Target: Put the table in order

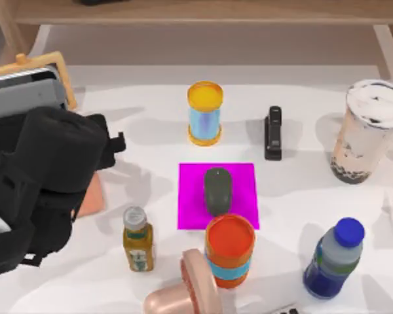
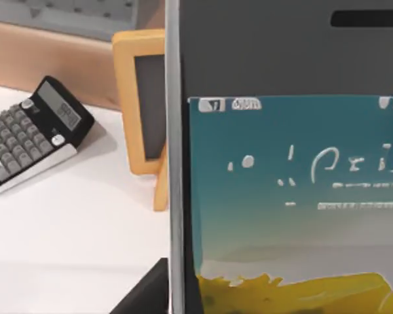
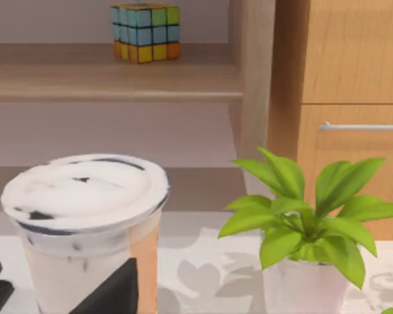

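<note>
The white table (image 1: 301, 196) carries many loose items. My left arm (image 1: 46, 183) reaches over its left side, with its gripper hidden beneath the arm. Just beyond it, a grey flat device (image 1: 23, 95) stands in front of a wooden-framed stand (image 1: 26, 65). In the left wrist view the device's teal and yellow screen (image 2: 295, 196) is very close, with the wooden frame (image 2: 141, 98) behind it. One dark finger (image 2: 144, 294) pokes in beside the screen. In the right wrist view a dark finger (image 3: 111, 291) sits in front of the bubble tea cup (image 3: 85, 216).
A grey mouse (image 1: 217, 190) lies on a magenta mat (image 1: 242, 183). Around it stand a yellow-topped can (image 1: 204, 112), stapler (image 1: 273, 133), bubble tea (image 1: 367, 131), blue bottle (image 1: 334, 258), orange can (image 1: 230, 250), small bottle (image 1: 137, 239) and a pink object (image 1: 183, 288). Calculator (image 2: 33, 131), plant (image 3: 301, 216) and shelf (image 1: 203, 13) border the table.
</note>
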`<state>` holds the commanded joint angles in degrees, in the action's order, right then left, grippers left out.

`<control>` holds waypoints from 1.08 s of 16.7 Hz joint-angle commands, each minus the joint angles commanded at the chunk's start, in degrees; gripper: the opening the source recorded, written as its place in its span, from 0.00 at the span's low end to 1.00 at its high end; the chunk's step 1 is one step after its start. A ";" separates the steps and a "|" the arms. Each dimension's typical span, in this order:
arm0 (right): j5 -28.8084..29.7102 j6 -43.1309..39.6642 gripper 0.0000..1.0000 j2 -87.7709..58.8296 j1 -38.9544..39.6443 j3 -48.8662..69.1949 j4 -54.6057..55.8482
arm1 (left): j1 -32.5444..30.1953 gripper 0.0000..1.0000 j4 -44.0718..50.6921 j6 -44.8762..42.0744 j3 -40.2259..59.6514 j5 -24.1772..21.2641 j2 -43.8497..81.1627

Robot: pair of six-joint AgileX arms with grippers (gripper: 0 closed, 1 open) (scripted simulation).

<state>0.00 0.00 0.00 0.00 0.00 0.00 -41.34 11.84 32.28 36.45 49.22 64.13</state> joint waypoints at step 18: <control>0.00 0.00 1.00 0.00 0.00 0.00 0.00 | 7.95 0.30 -14.88 -7.10 -1.39 -6.80 8.75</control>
<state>0.00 0.00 0.00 0.00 0.00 0.00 -33.39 -3.04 25.18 35.06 42.42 72.88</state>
